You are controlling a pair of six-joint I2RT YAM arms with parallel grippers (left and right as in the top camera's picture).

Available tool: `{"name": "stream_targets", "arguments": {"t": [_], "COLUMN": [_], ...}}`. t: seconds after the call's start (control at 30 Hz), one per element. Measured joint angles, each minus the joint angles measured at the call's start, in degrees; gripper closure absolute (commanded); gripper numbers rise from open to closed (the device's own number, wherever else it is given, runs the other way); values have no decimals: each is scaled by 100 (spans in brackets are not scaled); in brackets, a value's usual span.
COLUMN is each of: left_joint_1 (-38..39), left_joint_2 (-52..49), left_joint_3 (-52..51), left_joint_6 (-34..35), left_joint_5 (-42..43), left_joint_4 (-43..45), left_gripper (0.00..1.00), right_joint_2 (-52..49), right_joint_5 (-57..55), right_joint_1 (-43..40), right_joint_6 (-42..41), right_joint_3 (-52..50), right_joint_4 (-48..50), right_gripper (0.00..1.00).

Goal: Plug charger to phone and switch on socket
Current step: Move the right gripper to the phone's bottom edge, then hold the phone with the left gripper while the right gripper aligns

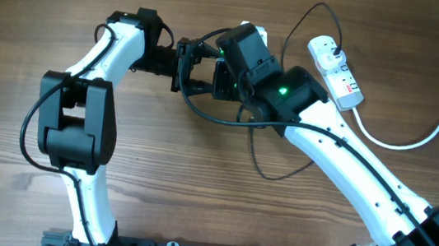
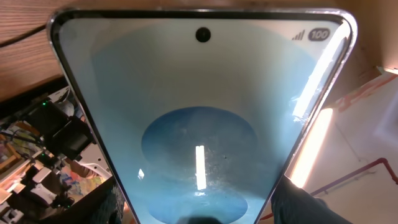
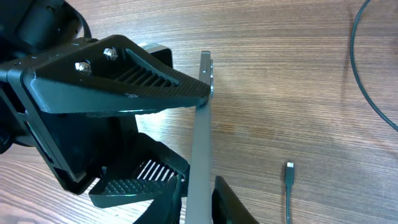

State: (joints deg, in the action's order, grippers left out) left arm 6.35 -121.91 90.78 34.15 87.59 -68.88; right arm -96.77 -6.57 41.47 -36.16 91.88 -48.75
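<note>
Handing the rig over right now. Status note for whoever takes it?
Left gripper: shut on the phone, held up edgewise.
Right gripper: fingers either side of the phone; clamped or not, cannot tell.
Charger: plug at the socket; connector tip lies loose on the table, held by nothing.
Done: phone lifted.
Left: pick up the tip, plug it into the phone, switch the socket on; switch state unreadable.

Bright, even lighting; soft faint shadows; white strip-light glare on phone [image 2: 199, 93] screen; wrist close-ups fairly sharp.
</note>
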Motion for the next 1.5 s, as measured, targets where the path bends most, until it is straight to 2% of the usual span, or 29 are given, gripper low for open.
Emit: {"name": "stream_targets", "arguments": {"t": [0.13, 0.27, 0.4, 0.47, 0.6, 0.63, 0.73, 0.83, 0.93, 1.0, 1.07, 1.1, 1.3, 1.5], "left_joint_1": [-17, -48, -48, -48, -55, -55, -55, -55, -55, -52, -52, -52, -52, -52], "left_joint_2": [0, 0, 0, 0, 0, 2, 7, 11, 11, 11, 11, 11, 11, 11], "left_joint_3": [0, 0, -2, 0, 0, 0, 4, 9, 11, 11, 11, 11, 11, 11], "left_joint_6": [0, 0, 7, 7, 0, 2, 44, 243, 614, 754, 885, 935, 1263, 1300], "left_joint_5": [0, -7, -7, 26, 79, 57, -17, -61, -44, 46, 92, 105, 131, 149], "left_joint_4": [-2, -35, 11, 219, 555, 658, 986, 1200, 1261, 1250, 1237, 1239, 1237, 1237], "left_gripper": [42, 41, 28, 26, 25, 26, 40, 47, 50, 52, 61, 62, 61, 61], "right_joint_2": [0, 0, 0, -4, -4, -4, -2, 2, 2, 2, 4, 4, 4, 2], "right_joint_5": [15, 4, -20, -125, -516, -581, -632, -588, -590, -675, -758, -778, -809, -627], "right_joint_1": [0, -2, 0, 0, 0, 0, 0, 0, 0, 0, 0, 0, 0, 24], "right_joint_6": [0, 48, -46, -514, -2232, -2922, -4579, -5685, -6679, -6983, -7206, -7274, -7530, -7591], "right_joint_3": [0, 0, 0, 0, 0, 0, 0, 0, 0, 0, 0, 0, 0, 0], "right_joint_4": [0, 0, 0, 13, 0, 2, 42, 151, 170, 280, 334, 339, 389, 472], "right_gripper": [96, 96, 96, 96, 96, 96, 96, 95, 95, 96, 96, 96, 96, 96]}}
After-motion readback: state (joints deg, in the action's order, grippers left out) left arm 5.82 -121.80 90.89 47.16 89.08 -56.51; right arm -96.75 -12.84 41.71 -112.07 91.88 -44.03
